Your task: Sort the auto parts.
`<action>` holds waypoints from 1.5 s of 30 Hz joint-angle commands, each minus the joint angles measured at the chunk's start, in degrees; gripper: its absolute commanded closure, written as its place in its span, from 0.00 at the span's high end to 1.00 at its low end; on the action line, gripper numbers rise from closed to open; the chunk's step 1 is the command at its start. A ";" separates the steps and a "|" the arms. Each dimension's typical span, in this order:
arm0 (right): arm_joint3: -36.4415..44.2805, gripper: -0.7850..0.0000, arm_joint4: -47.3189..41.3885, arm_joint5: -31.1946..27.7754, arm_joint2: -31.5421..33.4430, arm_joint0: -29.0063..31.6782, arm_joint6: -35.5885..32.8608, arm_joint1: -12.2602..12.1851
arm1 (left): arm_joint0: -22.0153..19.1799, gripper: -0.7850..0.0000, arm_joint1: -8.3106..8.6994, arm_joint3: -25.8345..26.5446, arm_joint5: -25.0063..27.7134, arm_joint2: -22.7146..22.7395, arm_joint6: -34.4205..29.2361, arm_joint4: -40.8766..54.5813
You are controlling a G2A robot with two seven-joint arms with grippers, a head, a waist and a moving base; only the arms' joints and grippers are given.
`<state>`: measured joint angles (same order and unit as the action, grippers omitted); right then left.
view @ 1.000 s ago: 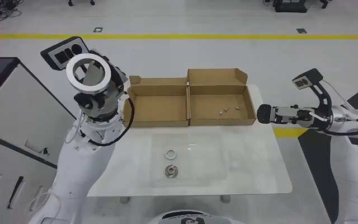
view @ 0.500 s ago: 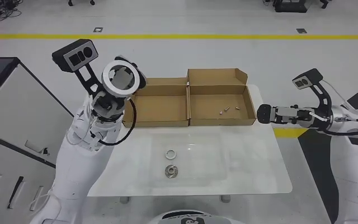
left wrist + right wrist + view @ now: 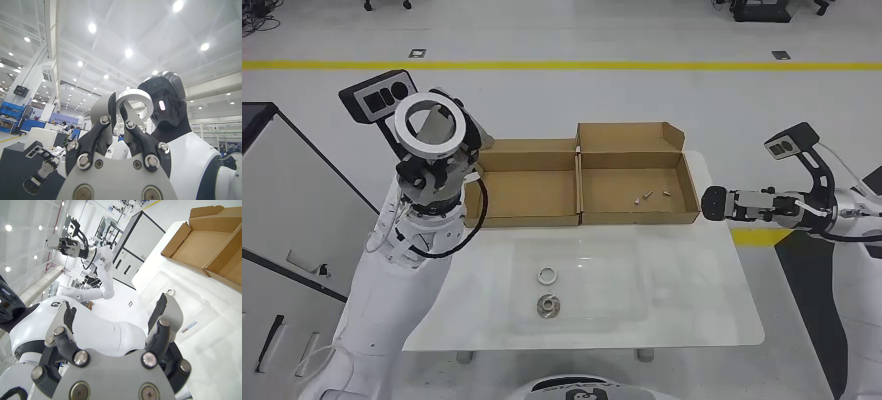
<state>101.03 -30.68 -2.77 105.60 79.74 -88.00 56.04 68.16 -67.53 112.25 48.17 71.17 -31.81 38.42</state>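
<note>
My left gripper (image 3: pixel 118 106) is raised high beside the table's left end, shut on the wall of a large silver ring (image 3: pixel 135 94), one finger (image 3: pixel 112 108) outside it and one inside. From above, the ring (image 3: pixel 428 127) hangs left of the two cardboard boxes. A small metal ring (image 3: pixel 547 274) and a round metal part (image 3: pixel 547 305) lie in a clear tray (image 3: pixel 622 300) on the white table. Three small bolts (image 3: pixel 642 197) lie in the right box (image 3: pixel 632 215); the left box (image 3: pixel 527 215) holds nothing visible. My right gripper (image 3: pixel 115 302) hovers open off the table's right edge, holding nothing.
A light grey cabinet (image 3: pixel 282 200) stands left of the table. The boxes sit side by side along the far edge. In the right wrist view the small ring (image 3: pixel 170 291) lies near the tray's rim (image 3: pixel 206 306). The white table (image 3: pixel 692 300) is bare right of the tray.
The left arm swung the large ring a little right toward the left box, then back left. The right arm has not moved.
</note>
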 commanded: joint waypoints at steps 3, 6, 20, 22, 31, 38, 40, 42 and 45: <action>0.00 1.00 0.00 0.00 0.00 0.00 0.00 0.00 | 0.00 0.00 0.00 0.00 0.00 0.00 0.01 0.00; 0.00 1.00 0.00 0.00 0.00 0.00 0.00 0.00 | 0.09 0.00 0.01 -0.04 -0.41 0.03 0.01 -0.30; 0.00 1.00 0.00 0.00 0.00 0.00 0.00 0.00 | 1.51 0.00 1.70 -2.09 -18.34 7.73 -7.56 -28.84; 0.00 1.00 0.00 0.00 0.00 0.00 0.00 0.00 | 1.19 0.00 2.09 -2.27 -19.93 8.57 -10.14 -34.23; 0.00 1.00 0.00 0.00 0.00 0.00 0.00 0.00 | 0.67 0.00 2.93 -4.19 -24.40 6.80 -16.72 -46.36; 0.00 1.00 0.00 0.00 0.00 0.00 0.00 0.00 | -0.45 0.00 3.38 -6.02 -25.46 4.41 -18.90 -58.18; 0.00 1.00 0.00 0.00 0.00 0.00 0.00 0.00 | -1.40 0.00 3.42 -6.86 -25.65 3.21 -19.65 -61.02; 0.00 1.00 0.00 0.00 0.00 0.00 0.00 0.00 | -3.03 0.00 3.41 -8.19 -25.79 1.44 -21.24 -64.28; 0.00 1.00 0.00 0.00 0.00 0.00 0.00 0.00 | -6.59 0.00 3.21 -11.27 -26.02 -2.00 -23.89 -68.59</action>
<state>101.03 -30.68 -2.77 105.60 79.74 -88.00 56.04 62.93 -64.19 102.23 22.20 70.57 -55.10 -29.01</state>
